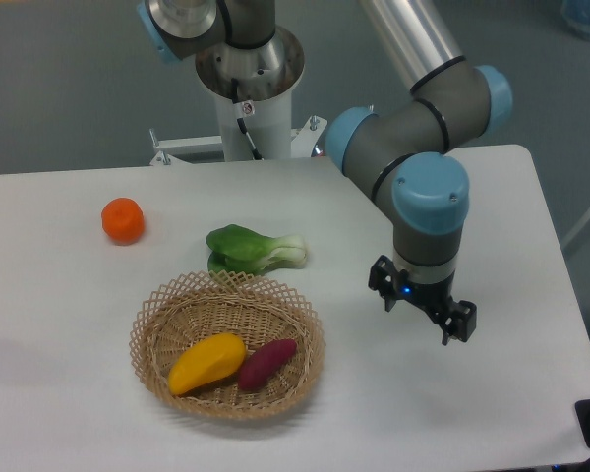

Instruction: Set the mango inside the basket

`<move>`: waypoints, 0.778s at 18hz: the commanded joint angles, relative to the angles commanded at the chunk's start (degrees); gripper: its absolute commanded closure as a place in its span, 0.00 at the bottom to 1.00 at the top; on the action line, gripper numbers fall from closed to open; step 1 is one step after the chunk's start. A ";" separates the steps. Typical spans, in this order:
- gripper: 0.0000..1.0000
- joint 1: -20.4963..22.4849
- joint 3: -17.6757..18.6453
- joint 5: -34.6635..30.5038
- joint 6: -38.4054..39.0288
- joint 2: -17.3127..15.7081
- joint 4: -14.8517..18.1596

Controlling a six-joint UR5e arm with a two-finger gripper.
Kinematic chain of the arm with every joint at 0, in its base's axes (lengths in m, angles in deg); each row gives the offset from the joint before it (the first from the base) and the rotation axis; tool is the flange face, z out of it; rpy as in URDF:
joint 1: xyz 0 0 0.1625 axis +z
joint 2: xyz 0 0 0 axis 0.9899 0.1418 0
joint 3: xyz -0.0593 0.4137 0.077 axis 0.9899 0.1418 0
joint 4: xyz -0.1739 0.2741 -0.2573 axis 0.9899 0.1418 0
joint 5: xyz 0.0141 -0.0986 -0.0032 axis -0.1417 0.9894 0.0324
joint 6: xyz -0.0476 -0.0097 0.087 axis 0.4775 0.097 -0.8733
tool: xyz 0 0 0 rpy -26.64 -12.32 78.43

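Note:
The yellow-orange mango (206,363) lies inside the round wicker basket (226,290), in its front left part, next to a dark purple-red sweet potato (267,362). My gripper (422,311) hangs over the bare table to the right of the basket, well apart from it and from the mango. It holds nothing. Its fingers point down and away from the camera, and they stand wide apart.
A round orange tangerine (123,220) sits at the back left. A green bok choy (253,249) lies just behind the basket's rim. The arm's base column (248,98) stands at the table's back edge. The table's right edge is close to the gripper.

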 joint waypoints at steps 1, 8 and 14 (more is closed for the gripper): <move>0.00 0.35 -0.70 0.44 -1.14 -0.09 1.49; 0.00 2.55 -3.43 0.53 -5.28 0.79 5.20; 0.00 2.73 -2.99 0.18 -6.16 0.79 4.94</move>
